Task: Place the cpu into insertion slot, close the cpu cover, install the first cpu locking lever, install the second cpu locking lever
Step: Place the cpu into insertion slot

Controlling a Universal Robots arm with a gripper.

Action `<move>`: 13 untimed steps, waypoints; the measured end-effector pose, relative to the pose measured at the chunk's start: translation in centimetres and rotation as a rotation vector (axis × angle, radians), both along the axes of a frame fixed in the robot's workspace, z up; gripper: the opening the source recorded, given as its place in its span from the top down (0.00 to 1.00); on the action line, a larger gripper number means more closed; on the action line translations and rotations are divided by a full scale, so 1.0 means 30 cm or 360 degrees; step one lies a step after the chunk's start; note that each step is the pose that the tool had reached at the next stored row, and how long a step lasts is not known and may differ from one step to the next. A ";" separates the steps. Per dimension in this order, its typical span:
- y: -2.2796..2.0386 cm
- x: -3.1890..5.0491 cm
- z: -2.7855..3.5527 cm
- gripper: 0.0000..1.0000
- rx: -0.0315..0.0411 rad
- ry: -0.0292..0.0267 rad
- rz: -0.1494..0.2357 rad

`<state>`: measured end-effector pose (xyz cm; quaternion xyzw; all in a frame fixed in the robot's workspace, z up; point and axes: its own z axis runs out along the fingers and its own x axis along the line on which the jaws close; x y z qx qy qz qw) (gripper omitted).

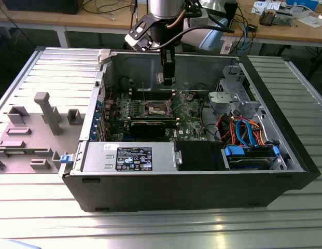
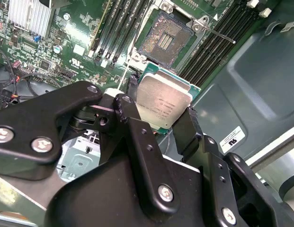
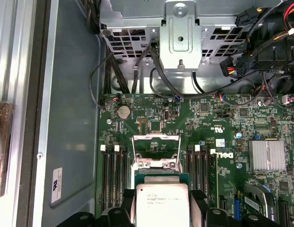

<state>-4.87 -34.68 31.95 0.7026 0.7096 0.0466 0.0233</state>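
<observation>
One black metal claw (image 2: 162, 109) hangs over the open black computer case (image 1: 192, 189). It is clenched on the cpu (image 2: 158, 92), a small flat square chip with a dull silver-grey metal top, with its two fingers (image 2: 187, 132) pressing on opposite edges of the chip. In the exterior view, a grey moulded plastic fixture (image 1: 46, 109) lies on the ribbed aluminium table (image 1: 150, 228), well off to the exterior view's left of the claw. Below the claw lies the green motherboard (image 1: 189, 111). To the exterior view's right of the claw stands a silvery sheet-metal drive cage (image 1: 228, 98) with orange and blue cables (image 1: 243, 129) beside it. In the second wrist view the insertion slot (image 2: 166, 40), a small square socket with a dark, faintly golden contact field and a silvery rim, lies bare just beyond the gripped chip and apart from it. Rows of long narrow black memory slots (image 2: 116, 28) flank the socket on either side. In the first wrist view the cpu cover (image 3: 155, 163), a thin square silvery metal frame with a large window, stands raised off the socket just past the chip and is not yet shut.
</observation>
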 end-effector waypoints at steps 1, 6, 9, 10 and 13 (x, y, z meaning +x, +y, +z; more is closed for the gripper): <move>0.000 0.000 0.000 0.45 0.0000 -0.00001 0.0000; 0.000 -0.002 -0.001 0.45 0.0000 -0.00004 0.0000; 0.001 -0.013 -0.014 0.45 0.0001 -0.00003 0.0000; 0.001 -0.015 -0.025 0.45 0.0001 -0.00003 0.0001; 0.002 -0.019 -0.040 0.45 0.0007 -0.00003 0.0003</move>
